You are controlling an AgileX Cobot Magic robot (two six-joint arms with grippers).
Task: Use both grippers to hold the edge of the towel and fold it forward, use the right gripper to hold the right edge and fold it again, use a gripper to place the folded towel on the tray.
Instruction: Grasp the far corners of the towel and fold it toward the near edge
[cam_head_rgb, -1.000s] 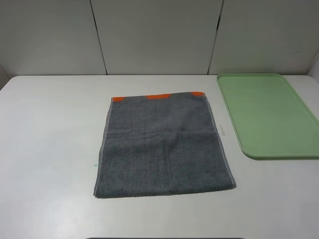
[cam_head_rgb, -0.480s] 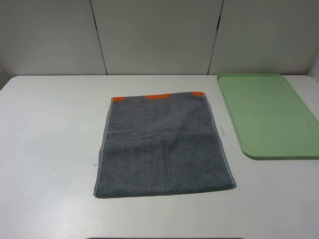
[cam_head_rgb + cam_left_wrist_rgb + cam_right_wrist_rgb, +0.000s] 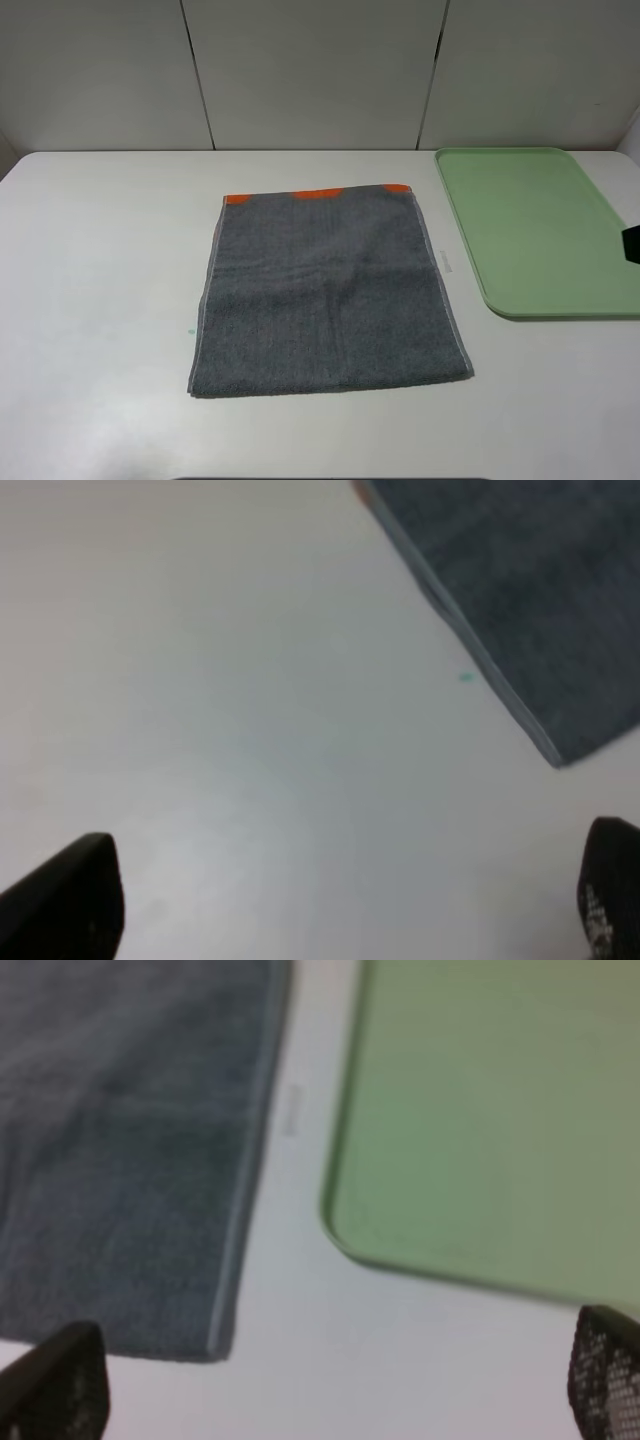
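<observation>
While the towel (image 3: 327,290) lies flat in the middle of the white table (image 3: 100,300), we see in the high view that no gripper is touching it. It has an orange band (image 3: 318,193) at its far end and a thin pale edge (image 3: 441,285) down each side. The green tray (image 3: 530,230) sits on the table to the right of the towel, near it but not touching, with a strip of bare table between them. A small black piece (image 3: 631,244) pokes in at the right side of the high view, over the tray's rim, and it is the edge of the right gripper. In the left wrist view the left gripper (image 3: 335,905) hangs over bare table, with its two black fingers (image 3: 65,905) spread wide and nothing between them. The near left corner of the towel lies ahead of it, well apart from both fingers. A tiny green speck (image 3: 464,677) sits on the table just beside the towel's edge. In the right wrist view the right gripper (image 3: 330,1380) is spread wide too and holds nothing. Ahead of it we see the bare strip of table, with the towel's near right corner on one side and the tray's rounded near corner on the other.
</observation>
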